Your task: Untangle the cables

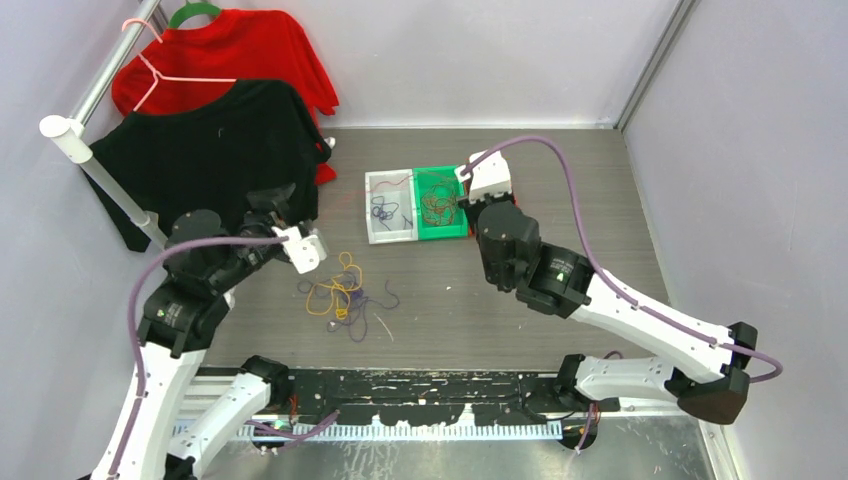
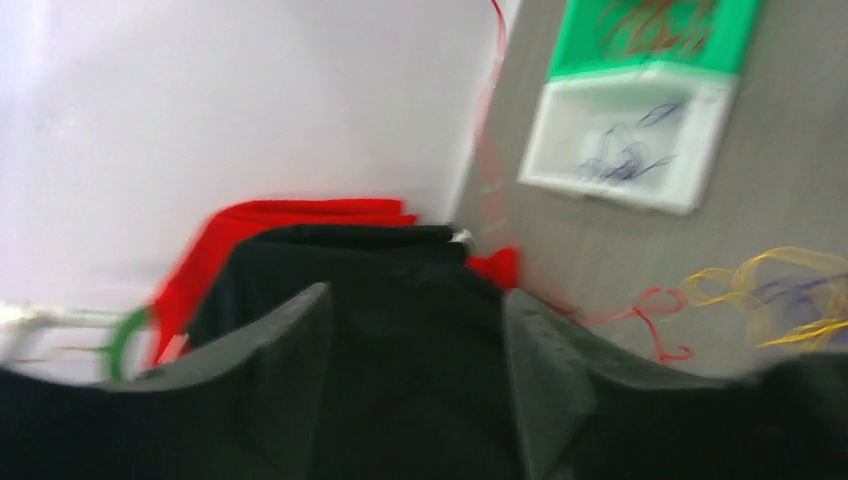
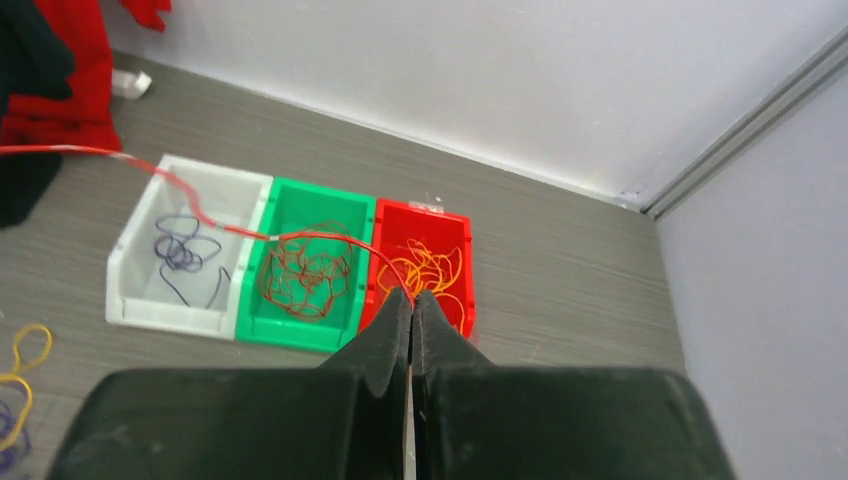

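Fingers (image 3: 385, 345) of the right gripper (image 3: 411, 298) are pinched shut on a red cable (image 3: 300, 236) over the red bin (image 3: 468, 270) — the left gripper (image 2: 415, 298) stands open, with nothing to be seen between its blurred fingers (image 2: 285, 370).

From the pinch, the red cable runs toward 10 o'clock in the right wrist view, across the green bin (image 3: 295, 335) and the white bin (image 3: 165, 318), and out of frame. Purple cables (image 3: 182, 255) lie in the white bin, red-brown cables (image 3: 305, 280) in the green and orange cables (image 3: 430, 270) in the red. On the table (image 1: 450, 290), at 7 o'clock from the white bin in the top view, a loose tangle of cables (image 1: 343, 295) — yellow-orange, purple and dark — lies apart from the bins. A black shirt (image 2: 350, 270) hangs beyond the left gripper.
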You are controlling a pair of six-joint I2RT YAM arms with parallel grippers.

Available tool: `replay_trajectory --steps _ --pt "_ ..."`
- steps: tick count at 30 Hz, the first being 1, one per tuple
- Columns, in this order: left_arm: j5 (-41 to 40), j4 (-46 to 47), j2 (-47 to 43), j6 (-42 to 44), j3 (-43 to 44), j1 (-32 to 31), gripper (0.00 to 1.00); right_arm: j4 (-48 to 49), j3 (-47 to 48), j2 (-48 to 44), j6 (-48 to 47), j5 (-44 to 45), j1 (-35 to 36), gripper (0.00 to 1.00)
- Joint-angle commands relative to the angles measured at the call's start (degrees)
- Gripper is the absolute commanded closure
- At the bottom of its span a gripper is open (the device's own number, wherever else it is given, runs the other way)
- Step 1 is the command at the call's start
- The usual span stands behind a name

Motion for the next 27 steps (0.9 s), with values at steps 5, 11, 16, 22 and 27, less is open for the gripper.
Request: replay_trajectory --steps 5,11,16,22,27 --pt "20.66 -24.99 8.23 -31.46 15.59 0.27 0.01 -2.01 8.20 2.35 20.69 -23.85 -17.19 0.99" --pt "16.33 -26.92 8.44 -33.99 13.80 0.27 0.00 -1.31 11.65 7.13 24.67 -31.85 -24.36 0.99" --pt "9.62 -27.93 9.80 -35.22 13.96 0.28 0.00 -0.85 15.01 11.73 24.72 -33.30 -27.20 0.99" --pt "7.10 -27.36 9.96 -37.01 14.02 0.35 0.00 1.69 17.99 16.49 25.62 -35.45 -29.50 0.99" --pt "5.92 -27.36 9.32 -37.27 13.42 0.33 0.00 1.80 21.46 21.38 25.83 -38.29 -30.24 0.99"
